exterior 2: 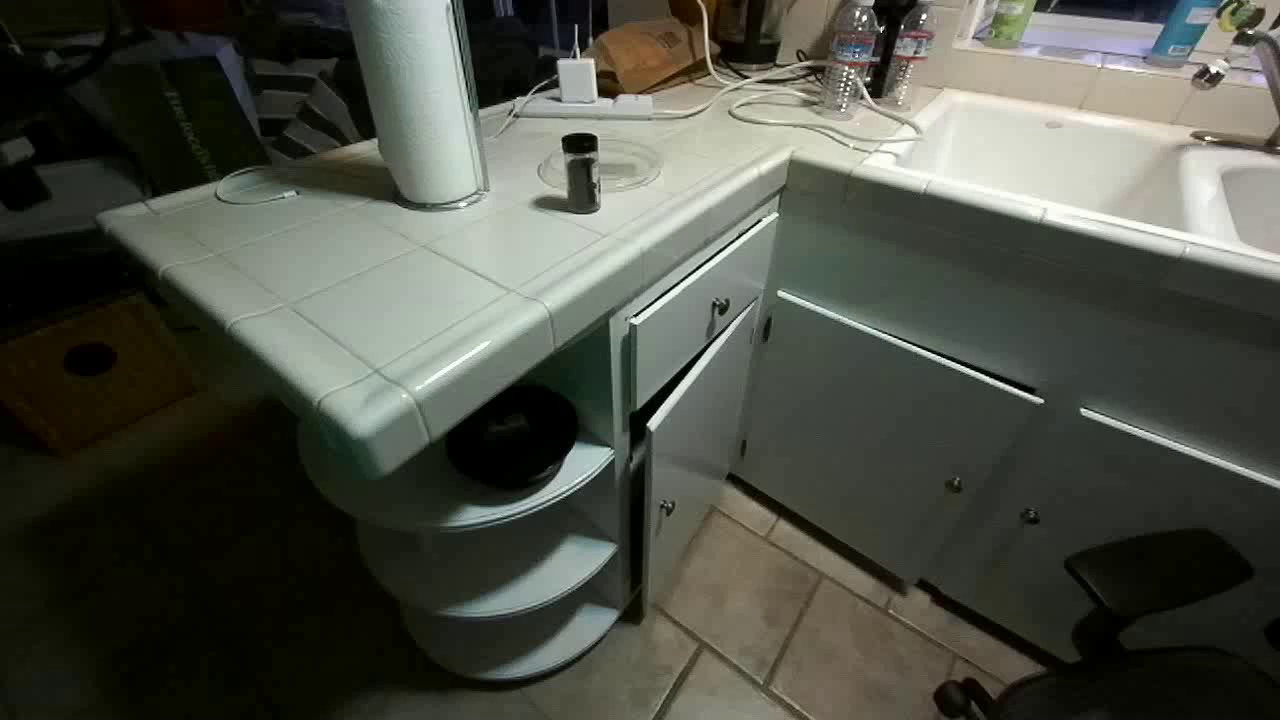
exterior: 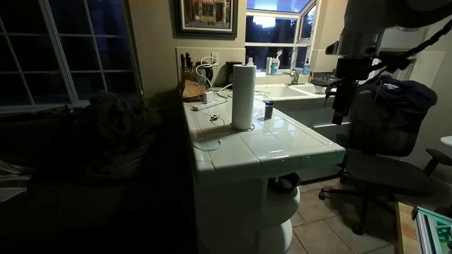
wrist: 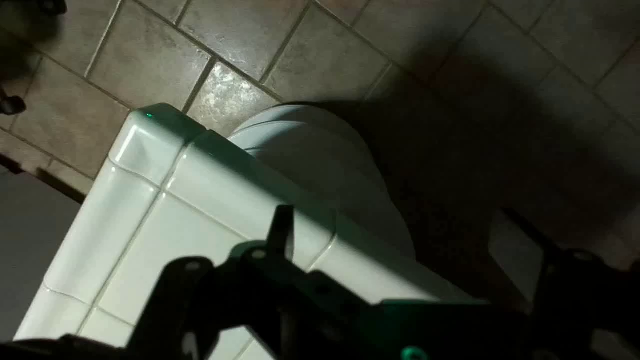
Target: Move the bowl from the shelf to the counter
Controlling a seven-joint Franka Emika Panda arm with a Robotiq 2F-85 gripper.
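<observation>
The small black bowl (exterior: 284,183) sits on the top rounded shelf (exterior: 282,210) under the counter's end. It also shows on the shelf in an exterior view (exterior 2: 512,440), partly under the counter's overhang. In the wrist view the bowl is hidden. The white tiled counter (exterior: 235,157) shows in both exterior views (exterior 2: 410,310) and in the wrist view (wrist: 175,235). My gripper (exterior: 339,120) points down, right of the counter's corner in an exterior view, apart from the bowl. In the wrist view its fingers (wrist: 397,217) are spread wide with nothing between them.
A paper towel roll (exterior: 243,97) and a dark-lidded jar (exterior 2: 581,173) stand on the counter. Cables and a power strip (exterior 2: 585,106) lie farther back. A cabinet door (exterior 2: 695,460) hangs partly open beside the shelves. An office chair (exterior: 385,169) stands near the arm.
</observation>
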